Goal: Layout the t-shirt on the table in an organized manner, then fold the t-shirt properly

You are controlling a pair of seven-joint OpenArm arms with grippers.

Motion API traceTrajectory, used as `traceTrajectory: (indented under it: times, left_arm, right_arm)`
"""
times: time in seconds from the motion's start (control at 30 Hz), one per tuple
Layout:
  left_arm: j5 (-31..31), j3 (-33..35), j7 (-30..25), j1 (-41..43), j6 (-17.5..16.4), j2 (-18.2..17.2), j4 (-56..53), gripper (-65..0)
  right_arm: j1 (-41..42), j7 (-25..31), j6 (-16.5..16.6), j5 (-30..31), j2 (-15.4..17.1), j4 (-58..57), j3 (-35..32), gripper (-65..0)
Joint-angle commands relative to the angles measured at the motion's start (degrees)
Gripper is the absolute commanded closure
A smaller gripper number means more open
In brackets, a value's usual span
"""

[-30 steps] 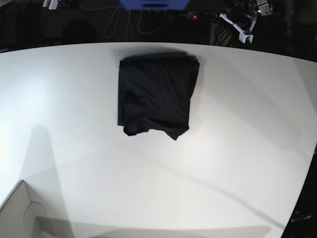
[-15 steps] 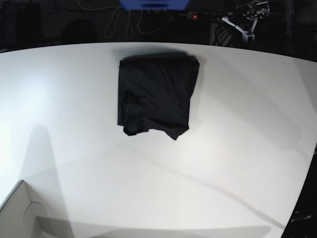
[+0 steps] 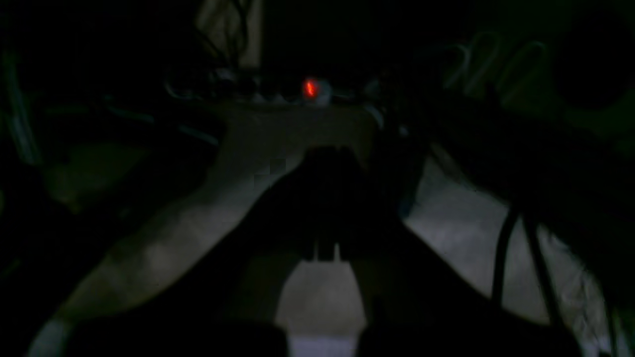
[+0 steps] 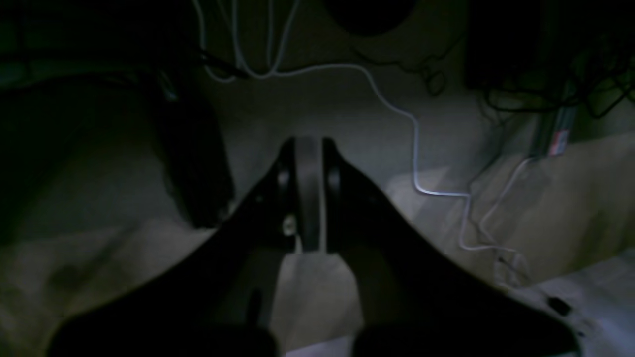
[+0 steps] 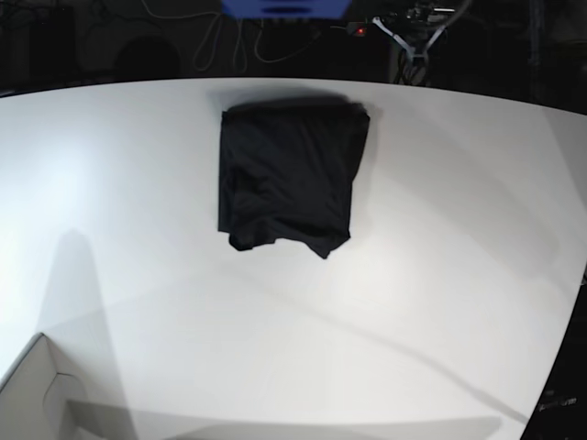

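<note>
Near you the table [image 5: 440, 302] lies bare; toward its far edge the t-shirt [image 5: 289, 174] sits folded. Beyond that edge, the left gripper [image 3: 325, 208] has swung inward, clenched and empty like the right gripper [image 4: 307, 193]. You look finished.

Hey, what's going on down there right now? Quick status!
Both grippers shut, holding nothing, off the table. T-shirt folded into a compact rectangle, lying alone. Nothing in the way.

White box corner [image 5: 37, 390] at near-left; red light [image 5: 360, 30]; white cables [image 4: 397, 106]
</note>
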Motion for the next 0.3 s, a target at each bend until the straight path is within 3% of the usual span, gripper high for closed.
traceTrajectory:
  times: [0.0,0.13,0.27]
  left_arm:
    - [0.0,0.0,-0.3,-0.1,0.0,0.1,0.1,-0.1]
    - [-0.1,-0.1,-0.3,-0.5,0.6,0.4,0.1,-0.1]
    - [-0.1,-0.1,-0.7,-0.6,5.7,0.6,0.0,-0.1]
  right_arm:
    - [-0.9,0.7,-1.2,0.6,0.2,-0.2,0.0,0.0]
    - [0.4,-0.7,-1.2,0.5,1.0,-0.3,-0.2,0.0]
    - [3.1,-6.3,-1.2,0.5,1.4,-0.1,-0.3,0.0]
